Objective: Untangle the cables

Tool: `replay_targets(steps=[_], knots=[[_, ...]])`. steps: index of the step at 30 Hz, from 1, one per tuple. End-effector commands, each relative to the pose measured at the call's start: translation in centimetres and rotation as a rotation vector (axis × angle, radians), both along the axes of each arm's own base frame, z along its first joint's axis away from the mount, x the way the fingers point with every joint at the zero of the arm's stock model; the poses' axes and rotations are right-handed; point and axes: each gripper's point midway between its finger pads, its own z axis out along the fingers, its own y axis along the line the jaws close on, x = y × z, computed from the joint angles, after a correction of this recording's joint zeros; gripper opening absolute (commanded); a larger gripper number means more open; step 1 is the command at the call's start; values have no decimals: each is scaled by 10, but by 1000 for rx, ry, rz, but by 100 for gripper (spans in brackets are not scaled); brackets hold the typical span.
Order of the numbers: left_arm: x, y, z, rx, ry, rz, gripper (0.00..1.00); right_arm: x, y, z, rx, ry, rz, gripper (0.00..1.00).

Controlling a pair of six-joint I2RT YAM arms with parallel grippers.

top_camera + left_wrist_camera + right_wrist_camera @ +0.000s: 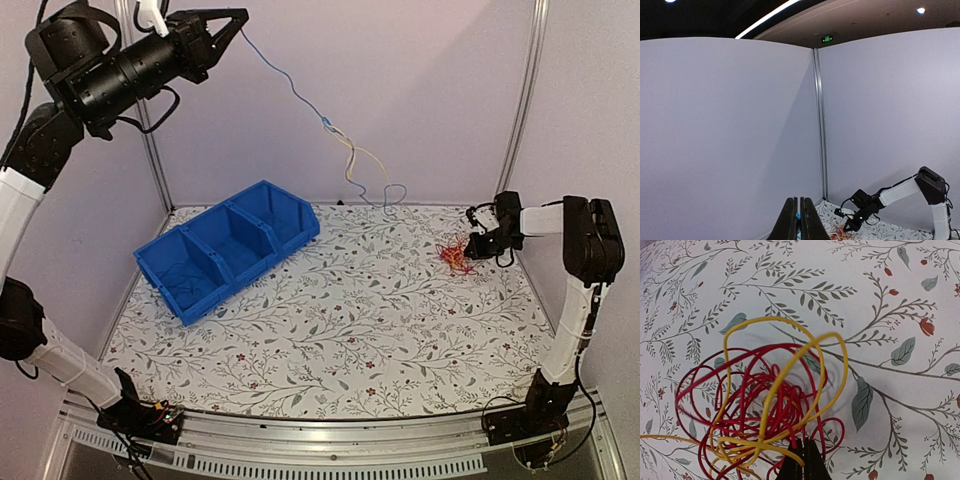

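Floral-print table (380, 340): left hand (240, 20) pinched shut on blue cable (285, 75) aloft, right hand (802, 459) clamped on red-yellow tangle (765, 405).

Two cable tangles: hanging tangle (329, 125), red-yellow tangle (457, 256); one blue bin (165, 290).

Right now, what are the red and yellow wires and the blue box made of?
Red wire: seemingly a smooth, slightly shiny plastic coating, curling in springy loops; its inside is hidden. Yellow wire: looks the same. Blue box: probably hard moulded plastic, with stiff, even-coloured walls.
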Motion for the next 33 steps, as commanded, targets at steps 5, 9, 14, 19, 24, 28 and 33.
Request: replay_targets(steps=[5, 9, 14, 19, 24, 28, 33], knots=[[-31, 98, 29, -93, -42, 218, 0, -16, -28, -31, -30, 100, -60, 0], [-21, 65, -4, -36, 30, 139, 0, -15, -28, -27, -33, 93, -58, 0], [-12, 14, -53, 34, 125, -4, 0, -20, -17, -2, 1, 49, 12, 0], [-4, -18, -97, 58, 194, -80, 0, -34, 1, 54, 40, -61, 101, 16], [8, -33, -138, 83, 228, -79, 0, -64, 45, 110, 34, -211, 311, 50], [17, -46, -183, 128, 282, -79, 0, -107, 108, 140, 26, -330, 557, 69], [21, -50, -228, 172, 339, -76, 0, -144, 177, 125, -31, -329, 813, 73]])
